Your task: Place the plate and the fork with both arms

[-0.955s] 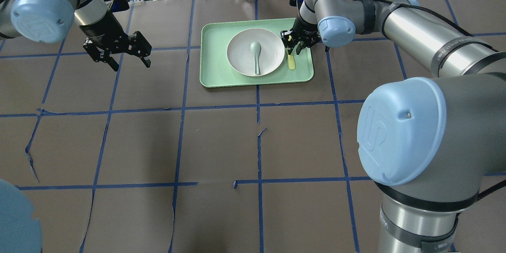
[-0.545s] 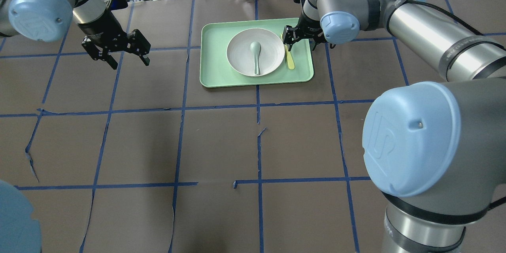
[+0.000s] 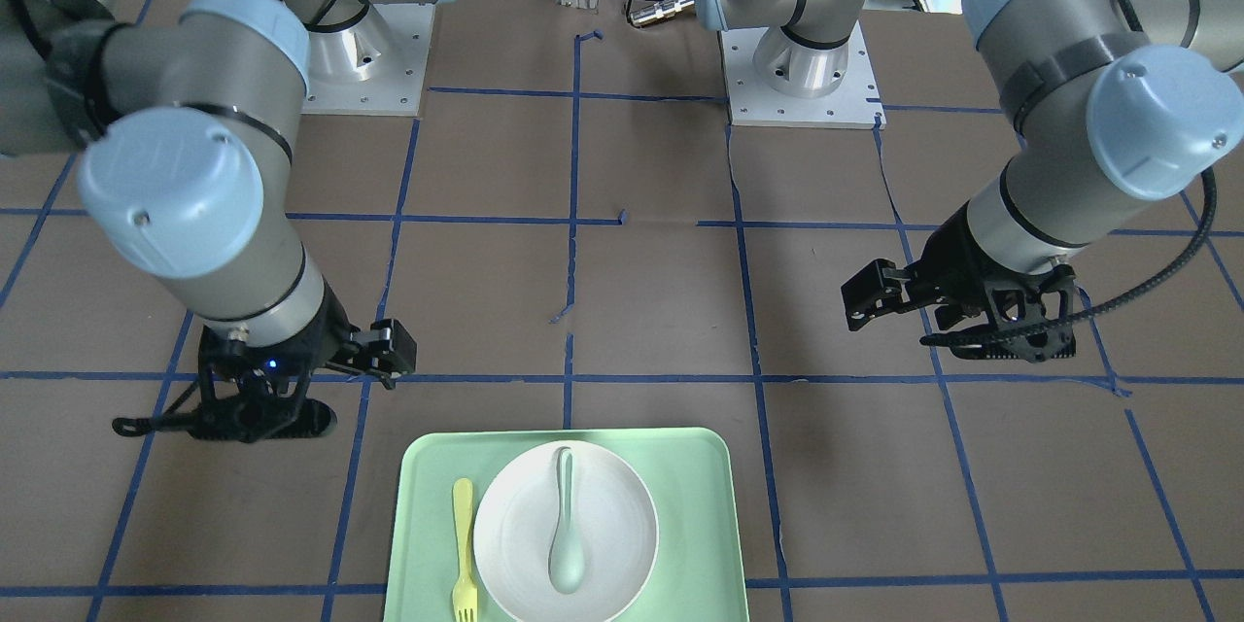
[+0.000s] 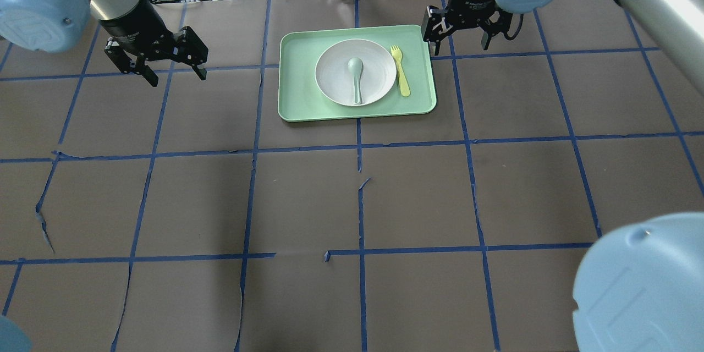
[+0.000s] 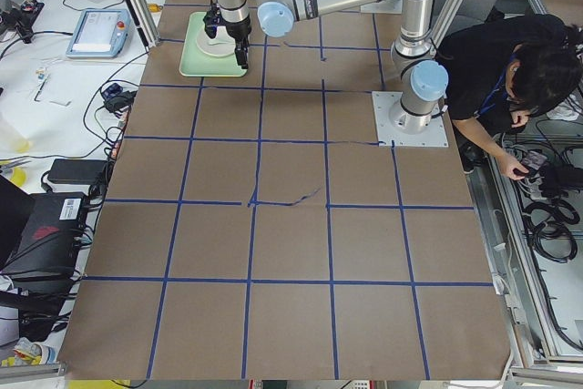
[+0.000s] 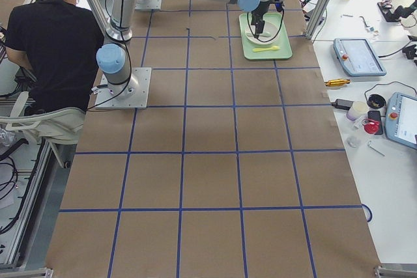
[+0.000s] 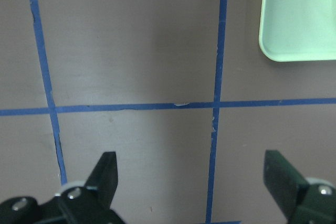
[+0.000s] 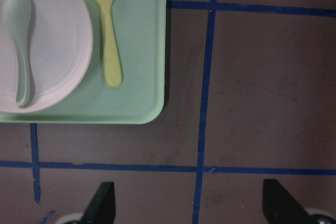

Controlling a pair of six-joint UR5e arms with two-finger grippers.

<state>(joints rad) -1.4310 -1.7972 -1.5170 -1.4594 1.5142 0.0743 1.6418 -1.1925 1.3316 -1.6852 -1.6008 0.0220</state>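
- The right arm's right gripper (image 4: 457, 39) has changed most. A second ago it was low over the tray at the plate's right edge, covering the top of the fork. Now it is up and off the tray, near the upper right of the overhead view, with its jaws spread wide and nothing between them.
- The left gripper (image 4: 176, 74) has only drifted a little toward the upper left of the overhead view. Its jaws are also wide apart and empty, over bare table well apart from the tray.
- The mint-green tray (image 4: 300, 66) has not moved. It sits at upper centre in the overhead view.
- The plate (image 4: 335, 74) rests in the middle of the tray where it was, with the grey-green spoon (image 4: 356, 80) lying in it.
- The fork (image 4: 400, 70) is now fully uncovered. It lies flat on the tray just right of the plate, probably with a sliver of tray between them, though the overhead view is too small to be sure.
- The fork's long axis runs nearly top to bottom in the overhead view. The tines point to the top of the frame and the handle leans slightly toward the lower right.
- With both pieces on the tray and both grippers free, I judge the placing done and the arms to be backing away.
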